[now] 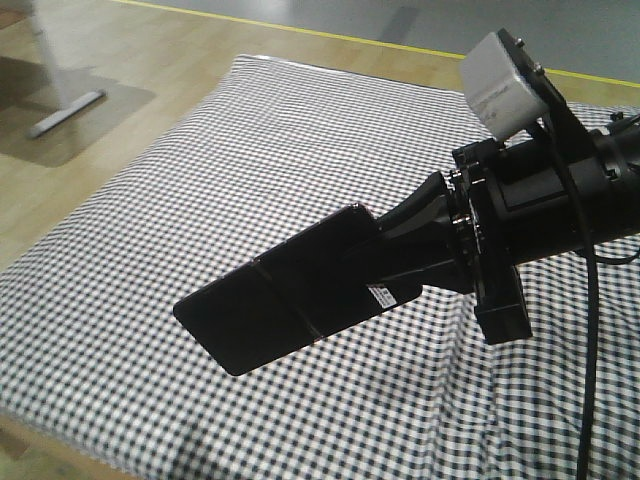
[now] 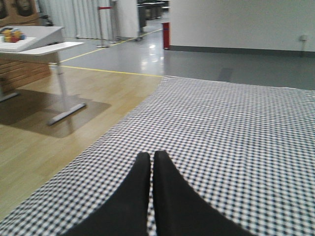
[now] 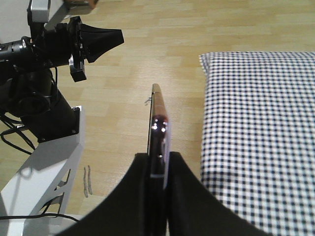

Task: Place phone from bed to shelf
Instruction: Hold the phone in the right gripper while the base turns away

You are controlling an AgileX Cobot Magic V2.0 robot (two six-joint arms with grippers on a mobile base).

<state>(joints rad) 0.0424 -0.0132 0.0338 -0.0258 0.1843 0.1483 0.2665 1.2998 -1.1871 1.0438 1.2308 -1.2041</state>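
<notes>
hanging in the air just off the bed (image 1: 200,150), the phone (image 1: 285,300) is being pinched at one short end by the right hand (image 3: 158,158), which is closing narrowly on its two faces. most of the slab is jutting out past the fingertips with nothing under it. the front view is placing it over the checked cloth, while the right wrist view is showing it edge-on with the wooden floor (image 3: 147,64) behind it, so it is probably sitting near the bed's edge.

the main risk is lying in that grip. the glossy faces are offering little friction, and with the long end cantilevered, a quick swing or a jolt from the base could be making it pivot or slide out. a fall onto the cloth would be soft, but a fall onto the floor could be cracking it. the crease across its middle is hinting at a weak line, so a knock there could be bending it. the shelf is not appearing in any view. the carry may therefore be long, and the jutting end would be striking a plank first on a low approach.

the left hand (image 2: 151,158) is hovering over the floor, short of the bed's edge, its fingers almost touching and holding nothing, well apart from the phone.

a small white sticker (image 1: 381,297) near the gripped end is carrying dark print too small to read. no brand mark is showing elsewhere.
</notes>
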